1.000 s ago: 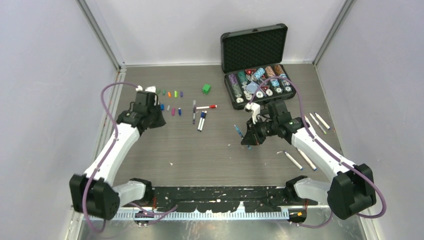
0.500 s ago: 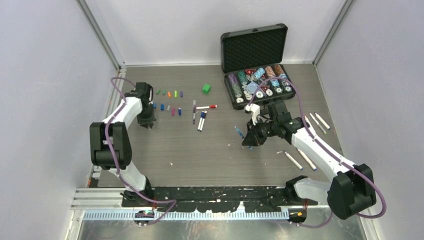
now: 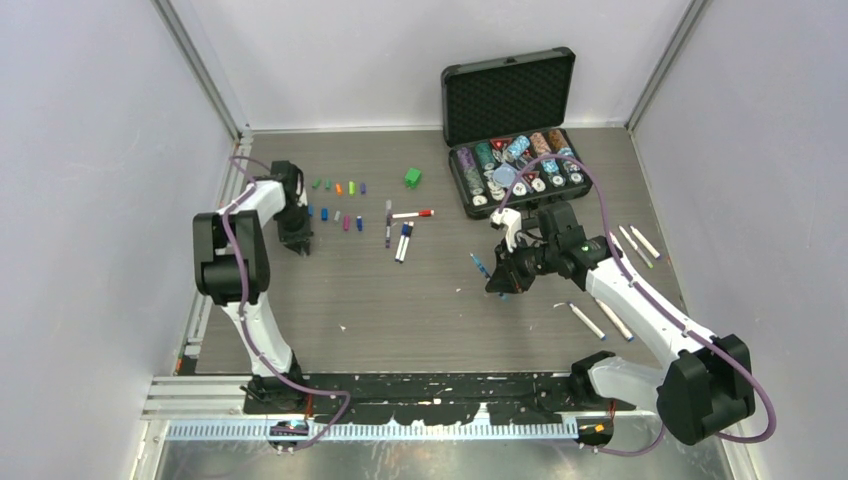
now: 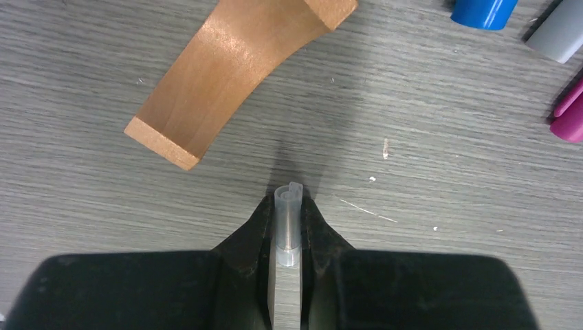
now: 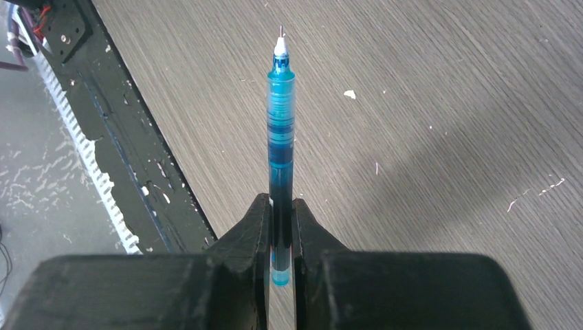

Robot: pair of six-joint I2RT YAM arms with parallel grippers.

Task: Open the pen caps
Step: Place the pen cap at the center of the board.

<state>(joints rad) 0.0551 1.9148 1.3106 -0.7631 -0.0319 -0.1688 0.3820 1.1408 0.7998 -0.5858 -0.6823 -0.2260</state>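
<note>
**Left arm:** folded, elbow raised high, wrist turned down over the table's far left. The left gripper (image 4: 287,213) pinches a clear cap (image 4: 287,196), which juts out just past the fingertips, close to the tabletop and beside the loose caps (image 3: 338,188) (two short rows). **Right arm:** extended forward and inward. The right gripper (image 5: 279,206) is clamped narrowly on a blue pen (image 5: 280,124) with its nib bare, pointing away from the jaws. More pens (image 3: 402,238) lie between the grippers.

left gripper (image 3: 297,244) by caps (image 3: 339,187); blue pen (image 3: 479,264) at right gripper (image 3: 499,284), perhaps held
</note>
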